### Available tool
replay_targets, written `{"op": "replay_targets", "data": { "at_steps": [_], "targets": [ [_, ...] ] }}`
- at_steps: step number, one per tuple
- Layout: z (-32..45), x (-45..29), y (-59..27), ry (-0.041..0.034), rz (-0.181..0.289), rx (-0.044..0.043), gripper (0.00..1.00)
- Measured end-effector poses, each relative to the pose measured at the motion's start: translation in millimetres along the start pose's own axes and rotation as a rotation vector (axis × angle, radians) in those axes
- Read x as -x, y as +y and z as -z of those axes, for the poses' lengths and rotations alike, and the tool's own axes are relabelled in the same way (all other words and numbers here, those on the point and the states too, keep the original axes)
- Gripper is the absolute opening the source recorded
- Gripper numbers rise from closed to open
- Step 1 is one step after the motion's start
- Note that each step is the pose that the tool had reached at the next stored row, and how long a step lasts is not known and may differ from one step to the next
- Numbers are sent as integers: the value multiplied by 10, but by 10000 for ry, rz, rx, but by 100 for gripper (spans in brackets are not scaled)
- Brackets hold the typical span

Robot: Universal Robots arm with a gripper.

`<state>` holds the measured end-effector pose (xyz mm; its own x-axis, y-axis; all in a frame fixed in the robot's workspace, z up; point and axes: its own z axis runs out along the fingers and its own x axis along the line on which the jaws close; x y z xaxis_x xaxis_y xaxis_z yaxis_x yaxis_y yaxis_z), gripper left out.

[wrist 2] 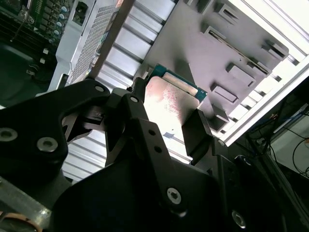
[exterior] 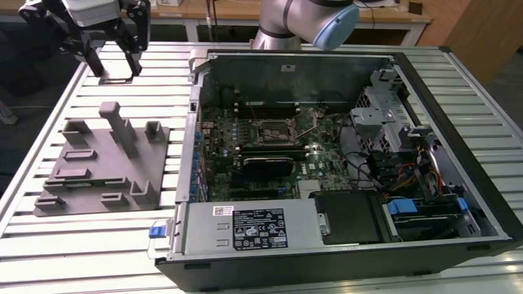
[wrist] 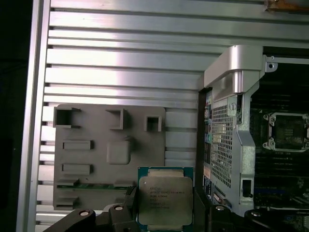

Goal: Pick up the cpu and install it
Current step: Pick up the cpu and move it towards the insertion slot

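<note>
As the cpu (wrist: 165, 200) sits clamped between the gripper's (exterior: 114, 68) fingers (wrist: 202, 205), held by two opposite edges and clear of both the tray (exterior: 98, 162) and the table (exterior: 155, 67), the pick-up looks done; the install is what is left. The socket (exterior: 274, 130) shows a dark middle with, as far as I can judge, no cpu in it; its thin lever seems swung aside. The gripper hangs outside the case (exterior: 490, 184), beyond the wall on the exterior view's left, over the table's far corner and well apart from the socket; so I would put the task near its midpoint, with the carry across and the seating not yet done.

In both wrist views the cpu lies flat across the fingertips; its silvery plate faces the first wrist camera, and a green rim shows around it.

The tray is a grey slab with upright posts and shallow pockets; in the first wrist view a thin green strip (wrist: 91, 185) lies in one long slot, and I cannot tell what it is; the square pad (wrist: 118, 152) at the tray's middle bears nothing.

The case lies open side up on the table; it holds the board (exterior: 270, 165), a grey power supply (exterior: 245, 226) along the near edge, and a drive cage (exterior: 384, 116) with cables (exterior: 408, 177) toward the exterior view's right.
</note>
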<state>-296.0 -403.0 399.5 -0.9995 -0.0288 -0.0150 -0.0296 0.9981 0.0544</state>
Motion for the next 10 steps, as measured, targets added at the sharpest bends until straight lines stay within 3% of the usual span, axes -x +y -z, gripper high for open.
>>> {"op": "replay_targets", "data": {
  "at_steps": [10],
  "targets": [
    [-1,116,-4,0,0,0,55]
  ]
}}
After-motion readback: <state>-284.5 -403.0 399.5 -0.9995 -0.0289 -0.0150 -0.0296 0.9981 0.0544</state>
